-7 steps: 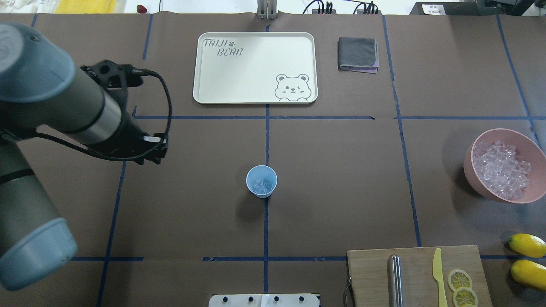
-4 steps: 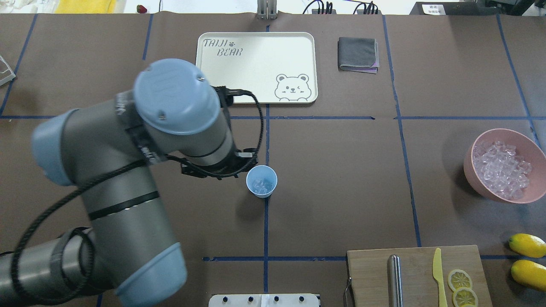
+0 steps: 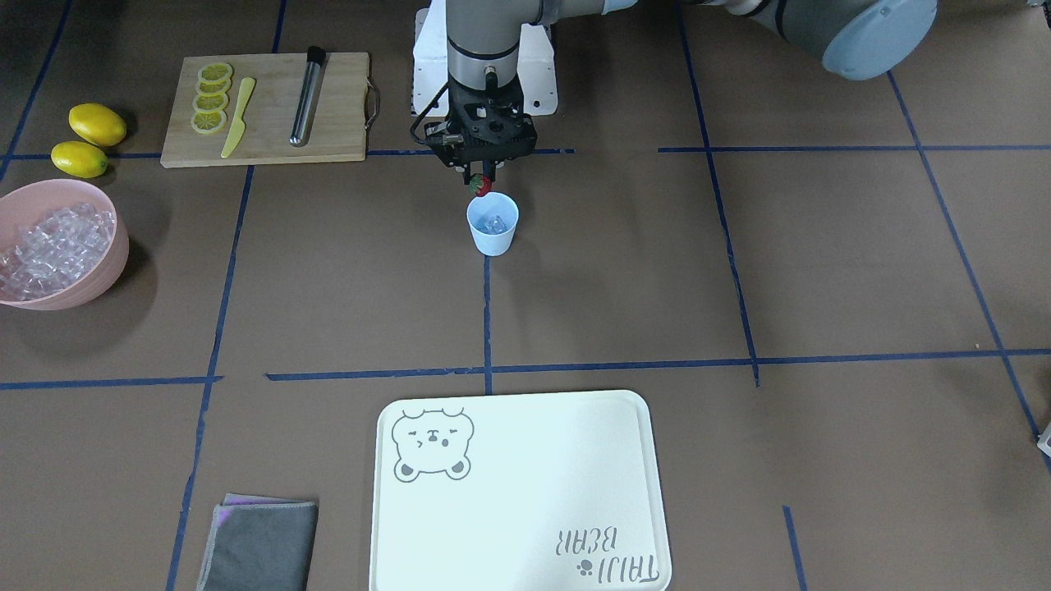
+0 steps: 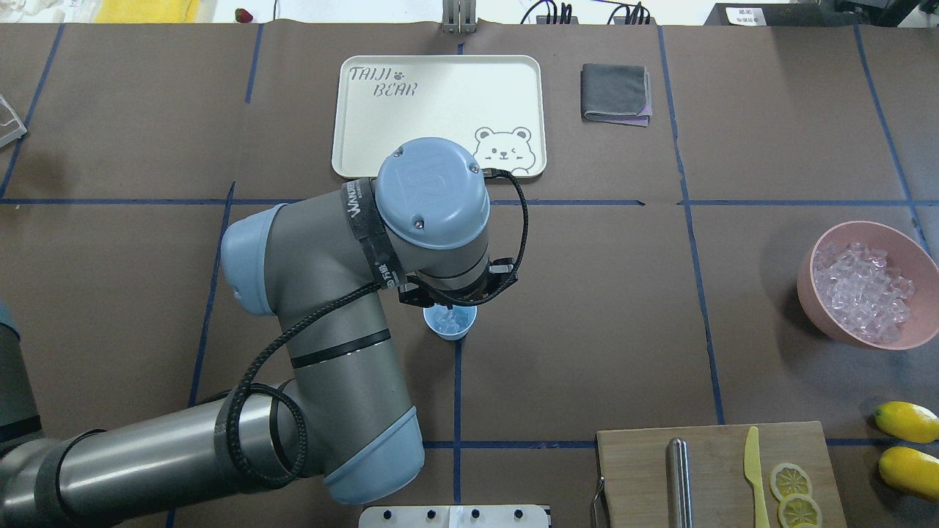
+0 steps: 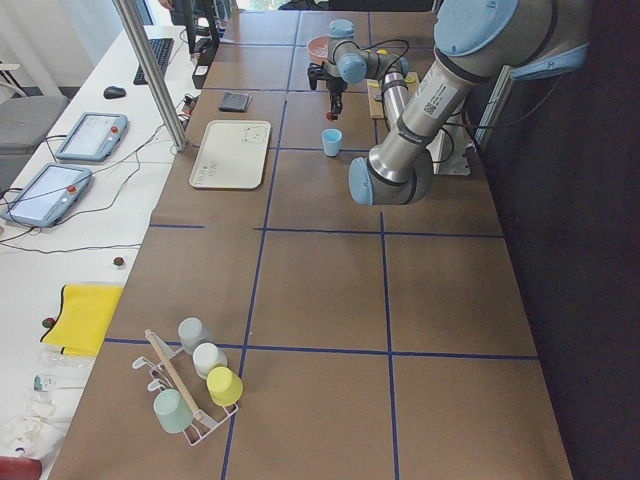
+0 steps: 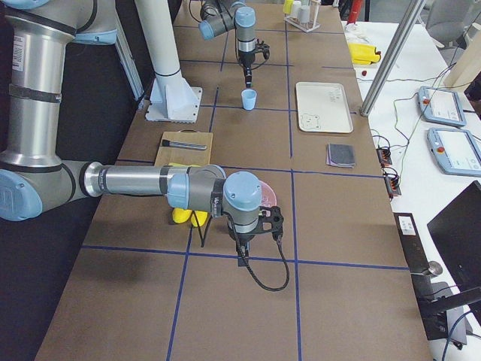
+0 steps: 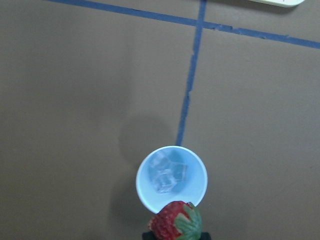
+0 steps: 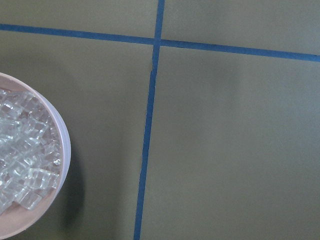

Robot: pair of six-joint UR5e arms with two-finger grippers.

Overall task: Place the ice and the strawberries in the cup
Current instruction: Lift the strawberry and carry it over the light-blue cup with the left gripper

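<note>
Bare table (image 3: 739, 271) rings the cup (image 3: 493, 223)
The left gripper (image 3: 481, 176), gripping a strawberry (image 3: 480, 186), hangs over its upper-left rim.

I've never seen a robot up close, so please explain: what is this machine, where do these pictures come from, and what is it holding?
It is two robot arms at a table. Fixed cameras look from above, the front and both ends; a small camera rides on each wrist. The left tool pinches a strawberry above a blue cup with ice inside. Around it lie a pink bowl of more ice, two lemons, a cutting board, a tray and a folded cloth.
</note>
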